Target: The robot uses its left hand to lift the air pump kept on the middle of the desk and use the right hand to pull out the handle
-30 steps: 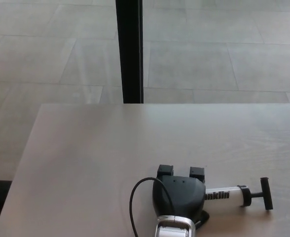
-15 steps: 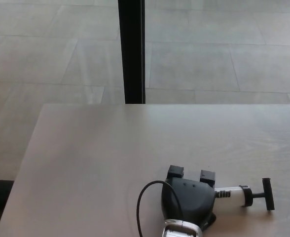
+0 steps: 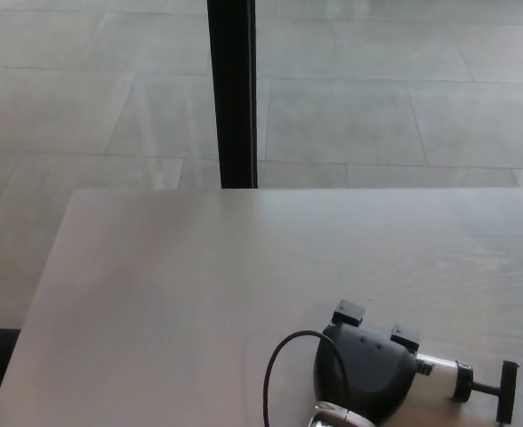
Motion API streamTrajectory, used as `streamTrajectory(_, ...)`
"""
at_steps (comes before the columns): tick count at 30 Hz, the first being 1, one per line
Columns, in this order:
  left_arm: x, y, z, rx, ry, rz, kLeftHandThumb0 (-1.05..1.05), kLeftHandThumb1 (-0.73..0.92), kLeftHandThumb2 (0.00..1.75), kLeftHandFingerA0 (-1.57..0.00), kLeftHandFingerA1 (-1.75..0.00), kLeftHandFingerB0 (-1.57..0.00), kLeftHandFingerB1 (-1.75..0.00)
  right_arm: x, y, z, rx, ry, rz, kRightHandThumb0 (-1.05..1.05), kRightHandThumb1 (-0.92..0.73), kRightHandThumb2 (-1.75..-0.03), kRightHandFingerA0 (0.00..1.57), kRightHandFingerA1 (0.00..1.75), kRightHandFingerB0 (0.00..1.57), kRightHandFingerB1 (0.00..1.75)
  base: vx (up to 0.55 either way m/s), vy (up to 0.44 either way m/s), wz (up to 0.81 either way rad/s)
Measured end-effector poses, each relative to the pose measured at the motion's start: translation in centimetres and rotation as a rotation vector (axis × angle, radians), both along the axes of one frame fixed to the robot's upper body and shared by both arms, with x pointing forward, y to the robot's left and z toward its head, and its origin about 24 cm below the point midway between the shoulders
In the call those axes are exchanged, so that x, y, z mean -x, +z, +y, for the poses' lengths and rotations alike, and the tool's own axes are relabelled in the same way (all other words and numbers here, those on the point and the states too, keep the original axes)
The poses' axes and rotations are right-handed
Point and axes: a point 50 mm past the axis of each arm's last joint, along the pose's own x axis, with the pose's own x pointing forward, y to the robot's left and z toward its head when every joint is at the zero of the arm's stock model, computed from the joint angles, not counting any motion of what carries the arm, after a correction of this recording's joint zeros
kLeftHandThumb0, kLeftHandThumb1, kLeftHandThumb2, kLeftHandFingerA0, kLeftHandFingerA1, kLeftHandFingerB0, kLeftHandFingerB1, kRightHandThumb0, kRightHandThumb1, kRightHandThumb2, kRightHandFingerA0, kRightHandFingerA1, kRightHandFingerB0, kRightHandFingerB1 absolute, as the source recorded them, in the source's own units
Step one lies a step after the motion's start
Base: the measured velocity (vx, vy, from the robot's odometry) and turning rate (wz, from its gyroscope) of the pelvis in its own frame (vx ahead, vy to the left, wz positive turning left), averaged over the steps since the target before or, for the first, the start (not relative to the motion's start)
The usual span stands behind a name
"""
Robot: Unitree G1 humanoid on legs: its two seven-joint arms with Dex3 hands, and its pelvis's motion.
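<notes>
Shifted right: left robot hand clasping air pump; long axis sideways, handle pointing right.

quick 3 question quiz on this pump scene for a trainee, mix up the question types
1. True or false: the T-handle points toward the robot's left.
2. Which hand covers the air pump? A) left hand B) right hand C) a person's hand
3. Fill in: behind the desk, a black ____ stands upright on the tiled floor.

Key:
1. False. The T-handle sticks out at picture right, the robot's right.
2. A. The left hand lies over the pump's body, with a black cable looping off its wrist. The right hand is not in view.
3. post.
</notes>
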Motion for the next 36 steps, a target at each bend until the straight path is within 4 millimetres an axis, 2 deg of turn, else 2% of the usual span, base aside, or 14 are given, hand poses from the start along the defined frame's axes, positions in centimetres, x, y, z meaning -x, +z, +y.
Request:
streamTrajectory(5, -0.3, -0.1, 0.1, -0.002, -0.015, 0.005, -0.22, 0.67, 0.71, -0.85, -1.63, -0.71, -0.72, -0.1, 0.0, 0.1, 0.008, 0.001, 0.005, -0.46, -0.68, -0.6, 0.78, 0.74, 0.67, 0.52, 0.0, 0.0, 0.0)
streamTrajectory(6, -0.4, -0.2, 0.3, 0.012, -0.005, 0.012, -0.24, 0.75, 0.73, -0.8, -1.59, -0.68, -0.74, -0.1, 0.0, 0.1, 0.01, 0.002, 0.005, -0.43, -0.54, -0.96, 0.8, 0.84, 0.58, 0.66, 0.0, 0.0, 0.0)
streamTrajectory(9, -0.8, -0.2, 0.8, 0.055, 0.016, 0.032, -0.28, 0.75, 0.75, -0.79, -1.52, -0.68, -0.77, -0.1, 0.1, 0.1, 0.012, 0.002, 0.004, -0.46, -0.56, -0.96, 0.8, 0.85, 0.59, 0.66, 0.0, 0.0, 0.0)
streamTrajectory(10, -1.0, -0.2, 0.9, 0.067, 0.02, 0.034, -0.27, 0.74, 0.8, -0.79, -1.62, -0.69, -0.79, -0.1, 0.1, 0.1, 0.013, 0.002, 0.003, -0.46, -0.68, -0.61, 0.81, 0.82, 0.65, 0.52, 0.0, 0.0, 0.0)
streamTrajectory(11, -1.1, -0.2, 1.0, 0.082, 0.024, 0.038, -0.28, 0.77, 0.76, -0.8, -1.6, -0.71, -0.81, -0.1, 0.1, 0.1, 0.013, 0.002, 0.003, -0.45, -0.57, -0.95, 0.8, 0.85, 0.6, 0.66, 0.0, 0.0, 0.0)
streamTrajectory(15, -1.3, -0.1, 1.2, 0.128, 0.03, 0.046, -0.36, 0.84, 0.79, -0.79, -1.57, -0.65, -0.77, -0.1, 0.1, 0.1, 0.014, 0.001, 0.004, -0.45, -0.56, -0.95, 0.8, 0.85, 0.62, 0.66, 0.0, 0.0, 0.0)
streamTrajectory(16, -1.4, -0.1, 1.3, 0.138, 0.035, 0.049, -0.32, 0.81, 0.82, -0.79, -1.64, -0.7, -0.98, -0.1, 0.1, 0.1, 0.013, 0.001, 0.005, -0.45, -0.69, -0.6, 0.81, 0.84, 0.68, 0.51, 0.0, 0.0, 0.0)
streamTrajectory(18, -1.6, 0.0, 1.6, 0.179, 0.054, 0.062, -0.28, 0.8, 0.8, -0.73, -1.2, -0.69, -0.85, -0.1, 0.0, 0.1, 0.012, 0.002, 0.006, -0.45, -0.56, -0.96, 0.79, 0.87, 0.61, 0.66, 0.0, 0.0, 0.0)
streamTrajectory(19, -1.7, 0.1, 1.6, 0.202, 0.063, 0.066, -0.25, 0.79, 0.8, -0.76, -1.27, -0.72, -0.89, -0.1, 0.0, 0.1, 0.011, 0.002, 0.006, -0.46, -0.68, -0.6, 0.8, 0.88, 0.67, 0.52, 0.0, 0.0, 0.0)
streamTrajectory(20, -1.8, 0.4, 1.6, 0.235, 0.075, 0.073, -0.2, 0.75, 0.82, -0.79, -1.58, -0.7, -1.19, -0.1, -0.1, 0.1, 0.011, 0.003, 0.008, -0.46, -0.69, -0.6, 0.78, 0.89, 0.66, 0.52, 0.0, 0.0, 0.0)
streamTrajectory(25, -2.8, 1.0, 2.6, 0.375, 0.136, 0.119, -0.19, 0.7, 1.0, -0.86, -1.75, -0.63, -1.67, -0.1, -0.4, 0.2, 0.007, 0.01, 0.018, -0.47, -0.71, -0.61, 0.78, 0.84, 0.63, 0.5, 0.0, 0.0, 0.0)
streamTrajectory(34, -5.9, 2.6, 6.6, 0.483, 0.226, 0.089, -0.14, 0.63, 1.08, -0.9, -1.75, -0.72, -1.5, -0.7, -1.6, 2.2, 0.099, 0.159, 0.172, -0.49, -0.7, -0.61, 0.73, 0.72, 0.49, 0.44, 0.0, 0.0, 0.0)
streamTrajectory(35, -6.2, 2.9, 6.8, 0.484, 0.23, 0.081, -0.2, 0.55, 1.12, -1.21, -1.44, -0.91, -1.23, -0.8, -1.7, 2.5, 0.112, 0.176, 0.189, -0.49, -0.68, -0.6, 0.75, 0.72, 0.53, 0.44, 0.0, 0.0, 0.0)
streamTrajectory(36, -6.5, 3.2, 7.0, 0.485, 0.234, 0.073, -0.14, 0.59, 1.11, -0.91, -1.75, -0.75, -1.5, -0.9, -1.8, 2.9, 0.125, 0.195, 0.204, -0.47, -0.67, -0.6, 0.75, 0.72, 0.54, 0.45, 0.0, 0.0, 0.0)
